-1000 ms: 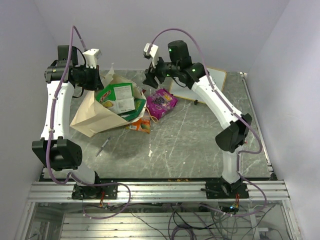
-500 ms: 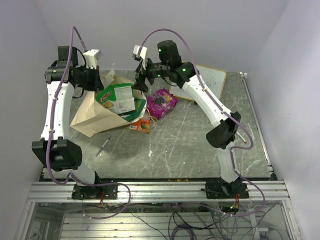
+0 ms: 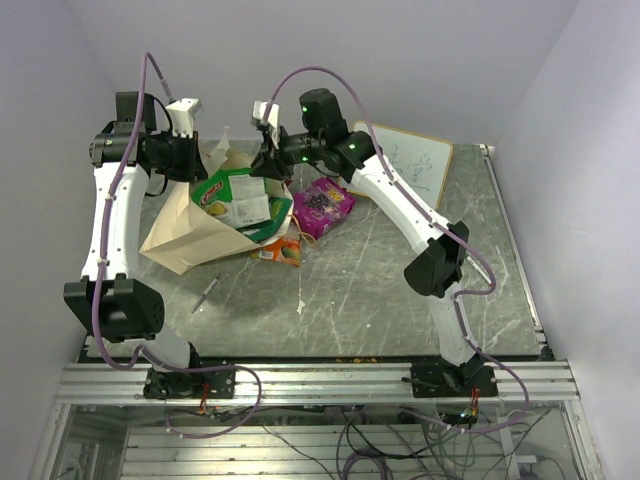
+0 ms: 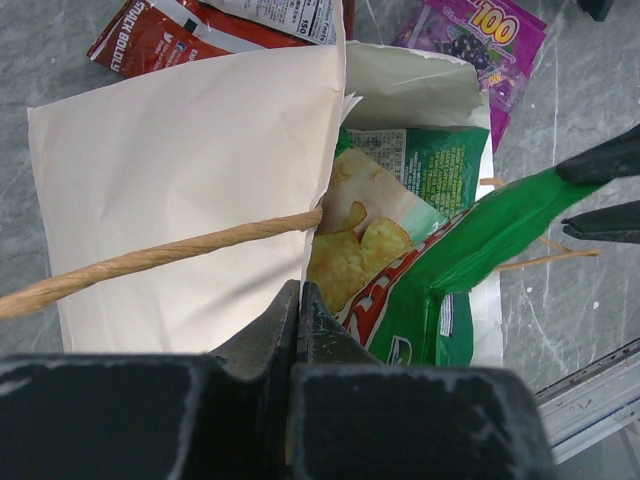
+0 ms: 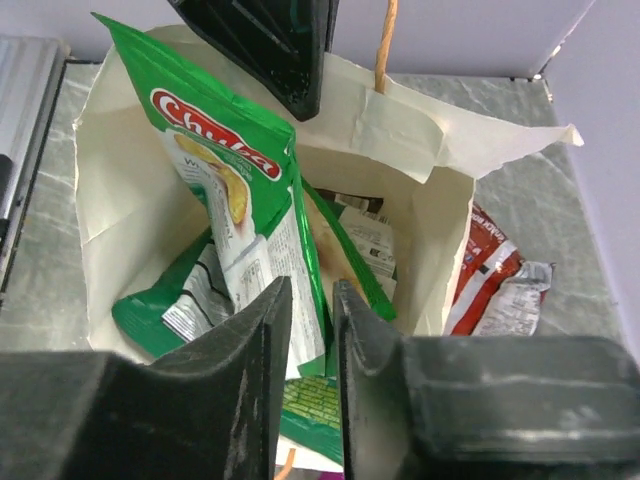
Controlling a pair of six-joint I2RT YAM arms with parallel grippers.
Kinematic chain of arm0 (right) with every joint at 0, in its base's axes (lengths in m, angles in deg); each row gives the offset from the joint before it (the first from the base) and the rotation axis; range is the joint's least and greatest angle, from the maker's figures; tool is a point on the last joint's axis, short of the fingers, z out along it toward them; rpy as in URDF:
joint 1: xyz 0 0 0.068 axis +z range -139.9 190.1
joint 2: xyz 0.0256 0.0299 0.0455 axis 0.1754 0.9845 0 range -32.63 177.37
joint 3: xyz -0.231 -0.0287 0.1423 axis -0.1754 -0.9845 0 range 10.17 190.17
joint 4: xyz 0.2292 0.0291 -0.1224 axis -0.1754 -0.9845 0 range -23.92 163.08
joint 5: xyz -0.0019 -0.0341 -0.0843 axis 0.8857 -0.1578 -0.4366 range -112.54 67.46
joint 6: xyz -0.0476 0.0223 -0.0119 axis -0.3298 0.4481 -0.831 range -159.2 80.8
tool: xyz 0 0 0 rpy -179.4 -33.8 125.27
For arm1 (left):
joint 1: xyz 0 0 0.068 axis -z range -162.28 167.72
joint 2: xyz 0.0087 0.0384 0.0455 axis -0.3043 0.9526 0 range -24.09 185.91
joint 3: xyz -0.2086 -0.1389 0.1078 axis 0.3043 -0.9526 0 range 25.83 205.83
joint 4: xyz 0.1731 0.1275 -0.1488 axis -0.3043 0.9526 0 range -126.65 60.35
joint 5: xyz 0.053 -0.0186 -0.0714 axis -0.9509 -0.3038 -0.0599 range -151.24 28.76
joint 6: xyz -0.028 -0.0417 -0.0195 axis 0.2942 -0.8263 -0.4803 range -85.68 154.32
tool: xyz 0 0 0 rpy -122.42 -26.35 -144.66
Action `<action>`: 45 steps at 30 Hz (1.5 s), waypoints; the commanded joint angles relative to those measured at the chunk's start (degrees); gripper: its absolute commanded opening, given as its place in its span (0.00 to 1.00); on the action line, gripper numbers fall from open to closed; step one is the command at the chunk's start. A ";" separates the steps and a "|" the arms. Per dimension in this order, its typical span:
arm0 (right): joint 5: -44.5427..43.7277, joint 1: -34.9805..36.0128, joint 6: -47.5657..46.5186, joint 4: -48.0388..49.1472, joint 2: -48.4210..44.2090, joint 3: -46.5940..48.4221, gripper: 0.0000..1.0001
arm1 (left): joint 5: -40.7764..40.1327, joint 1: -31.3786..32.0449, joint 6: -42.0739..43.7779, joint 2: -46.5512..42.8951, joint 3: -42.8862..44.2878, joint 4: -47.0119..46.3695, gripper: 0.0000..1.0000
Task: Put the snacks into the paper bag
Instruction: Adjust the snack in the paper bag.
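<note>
The cream paper bag lies tilted on the table with its mouth up. My left gripper is shut on the bag's rim, beside the cord handle. A large green-and-white packet stands in the bag's mouth, with a second green packet under it. My right gripper hovers over the bag's mouth. Its jaws are narrowly apart, closing on the green packet's edge between them. A purple packet and a red-orange packet lie on the table outside the bag.
The framed whiteboard lies at the back right. A thin pen lies in front of the bag. The red packet lies against the bag's outer wall. The table's metal edge rail runs close by.
My right arm has swung left from above the purple packet to over the bag's mouth. The left arm and the bag have not moved.
</note>
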 commanded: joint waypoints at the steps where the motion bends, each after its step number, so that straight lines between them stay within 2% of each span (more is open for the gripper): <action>1: 3.09 -0.06 -1.68 1.81 -0.81 -2.00 0.16 | 0.04 -0.32 -0.12 -1.94 -0.25 -2.50 0.07; 4: 4.12 -0.08 -5.69 0.32 -3.14 -4.88 0.00 | -0.02 -0.40 -0.07 -1.86 -0.08 -2.42 0.07; 10: 7.10 -0.36 -17.07 -6.56 -8.79 -11.32 0.00 | 0.27 -0.32 -0.05 -1.53 0.05 -2.42 0.07; 20: 5.99 -1.19 -31.82 -15.26 -18.13 -22.13 0.00 | 0.05 -0.42 0.10 -1.39 0.22 -2.24 0.07; 26: 0.57 -1.24 -40.32 -19.08 -19.98 -28.32 0.00 | -0.04 -0.38 0.19 -1.16 0.39 -2.03 0.07; 36: -13.13 -1.84 -44.96 -15.12 -19.11 -29.92 0.00 | -0.29 -0.38 0.11 -1.20 0.62 -1.86 0.07; 40: -15.48 -1.92 -45.40 -12.35 -18.30 -28.23 0.00 | -0.32 -0.32 0.10 -1.29 0.46 -1.87 0.07; 45: -14.56 -1.92 -50.53 -10.04 -17.47 -26.73 0.00 | -0.21 -0.36 0.14 -1.21 0.61 -1.67 0.07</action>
